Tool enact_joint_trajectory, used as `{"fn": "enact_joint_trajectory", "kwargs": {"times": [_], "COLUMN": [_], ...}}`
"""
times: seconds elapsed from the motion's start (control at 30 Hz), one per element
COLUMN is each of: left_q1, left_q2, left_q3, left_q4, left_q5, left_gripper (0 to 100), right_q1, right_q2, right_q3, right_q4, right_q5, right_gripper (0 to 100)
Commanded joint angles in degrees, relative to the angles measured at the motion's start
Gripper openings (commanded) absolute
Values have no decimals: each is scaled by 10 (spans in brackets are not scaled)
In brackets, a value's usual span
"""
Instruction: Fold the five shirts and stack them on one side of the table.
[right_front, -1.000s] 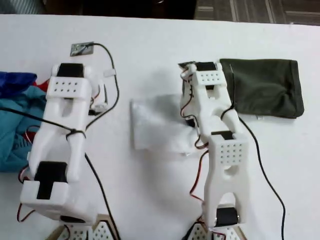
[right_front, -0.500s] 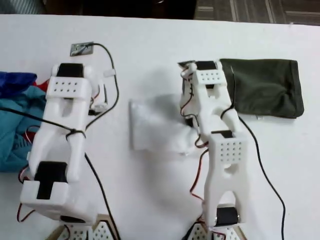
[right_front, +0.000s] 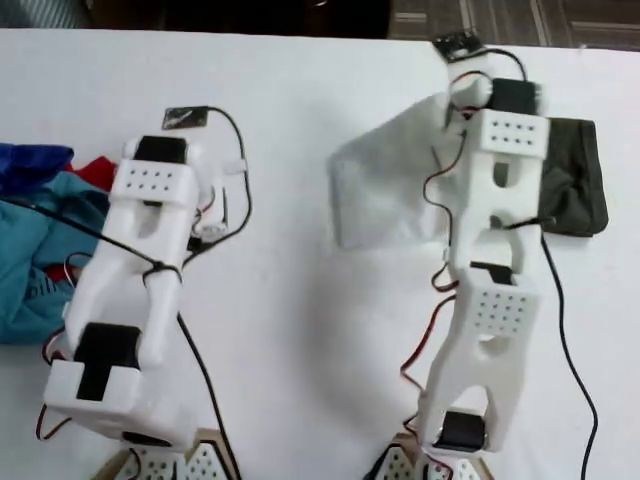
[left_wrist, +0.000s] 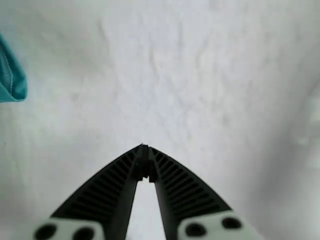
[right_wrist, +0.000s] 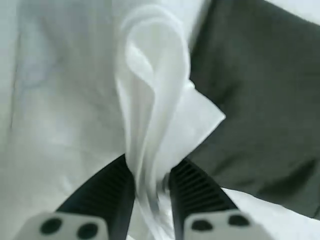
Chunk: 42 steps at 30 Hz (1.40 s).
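The right gripper is clamping the folded white shirt at the high view's upper right, at the edge of the dark green shirt, while the left gripper is hanging closed and empty over the bench; squaring the edges over the green shirt before releasing is looking advisable.

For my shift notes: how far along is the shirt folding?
Done: one dark green shirt lies folded on the right. In hand: the right hand grips a white shirt beside it, not yet stacked. To do: teal, blue and red shirts lie bunched at the left edge; the left hand is shut, empty.
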Motion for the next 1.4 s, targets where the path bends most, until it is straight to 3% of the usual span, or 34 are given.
{"fn": "enact_joint_trajectory", "kwargs": {"times": [0.0,0.33,0.87,0.93,1.13,1.27,1.37], "left_q1": [4,4,4,4,4,4,-2], "left_q2": [-29,-29,-29,-29,-29,-29,-32], "left_q3": [0,0,-7,-15,-22,-22,-23], "left_q4": [-7,-7,-14,-11,-10,-10,-10], "left_q5": [4,6,4,4,4,4,4], "left_gripper": [25,25,25,25,25,25,25], "right_q1": [29,135,221,222,224,225,228], "right_q2": [-47,-22,124,129,112,76,41], "right_q3": [-47,-57,-59,-59,-59,-59,-60], "right_q4": [-2,-116,-325,-325,-303,-305,-302], "right_q5": [45,135,140,140,137,127,53], "right_gripper": [20,20,26,57,286,281,282]}}
